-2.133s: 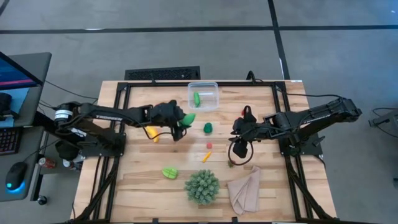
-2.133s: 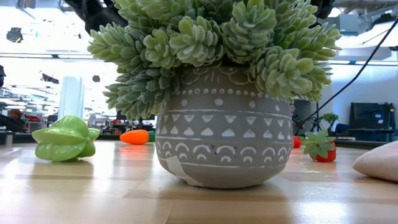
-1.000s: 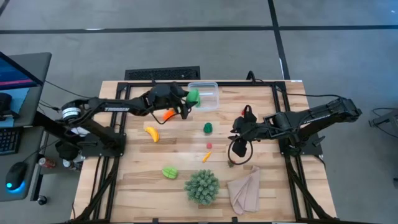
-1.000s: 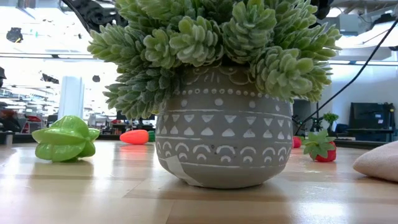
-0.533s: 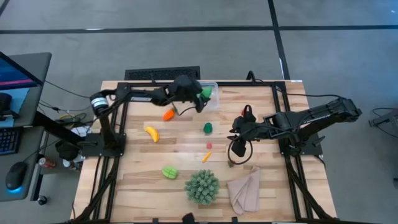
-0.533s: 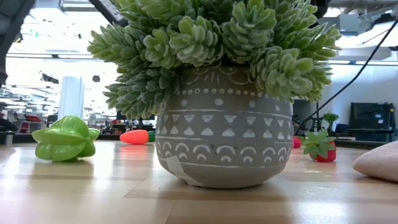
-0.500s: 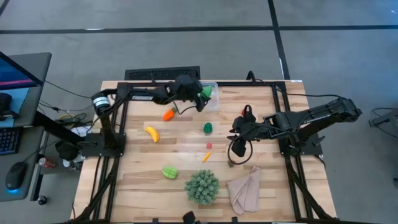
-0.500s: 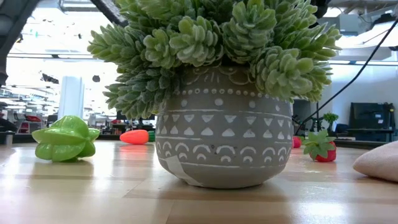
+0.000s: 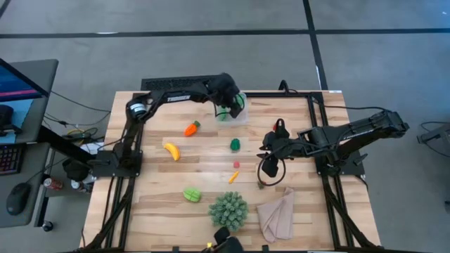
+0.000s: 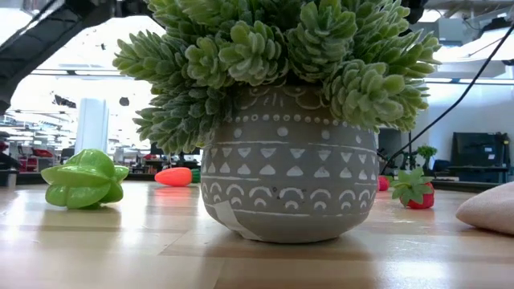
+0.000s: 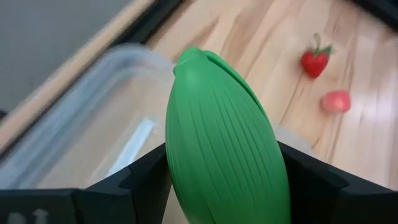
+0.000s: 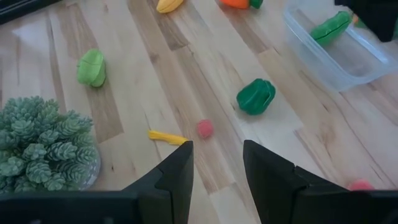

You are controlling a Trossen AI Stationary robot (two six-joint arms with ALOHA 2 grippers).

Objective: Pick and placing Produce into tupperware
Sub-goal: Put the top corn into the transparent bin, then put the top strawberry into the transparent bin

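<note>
Over the tupperware [image 9: 238, 112] at the counter's far edge, the left gripper [image 11: 221, 186] has its jaws clamped on a green ribbed piece [image 11: 221, 149]. Placing is underway; next, likely opening the jaws. The right gripper [image 12: 214, 165] idles mid-counter, jaws apart, empty.

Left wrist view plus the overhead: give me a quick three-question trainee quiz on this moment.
1. True or false: the left end effector grips a ribbed green pod over the clear container.
2. Which item lies nearest the potted plant? A. banana B. green star fruit C. carrot
3. Fill in: the right end effector holds ____.

Key: 1 true; 2 B; 3 nothing.
</note>
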